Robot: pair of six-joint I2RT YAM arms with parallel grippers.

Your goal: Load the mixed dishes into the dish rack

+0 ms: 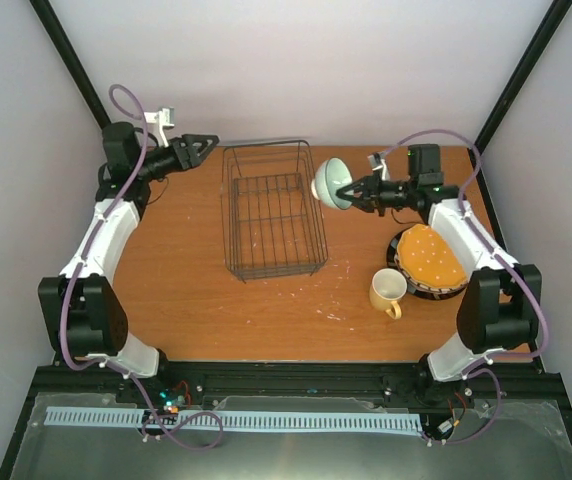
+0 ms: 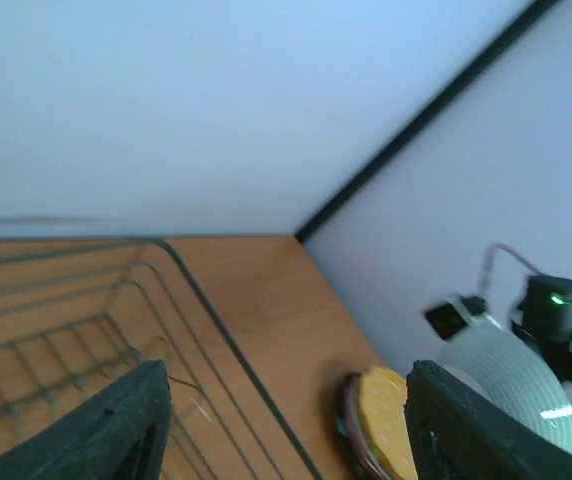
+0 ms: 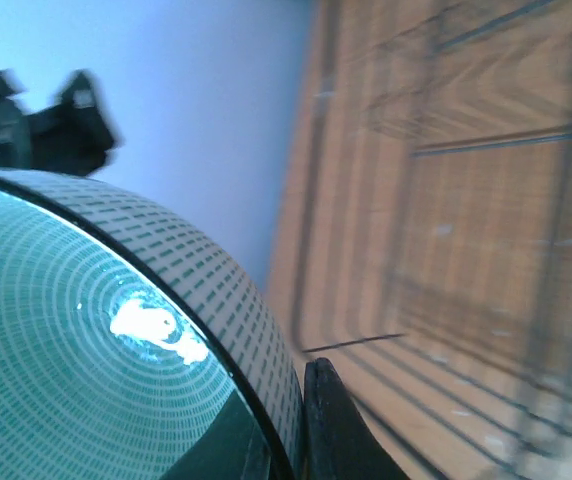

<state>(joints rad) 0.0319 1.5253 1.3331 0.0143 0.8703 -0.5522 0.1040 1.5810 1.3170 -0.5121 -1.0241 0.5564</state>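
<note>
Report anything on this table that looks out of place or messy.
White flecks are scattered on the wooden table between the dish rack and the mug, like crumbs or residue. The bowl is tipped on edge, but only because the right tool grips it.

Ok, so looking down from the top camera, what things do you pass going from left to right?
Left pincer → dish rack → blue-green bowl → yellow mug → dotted plate.
</note>
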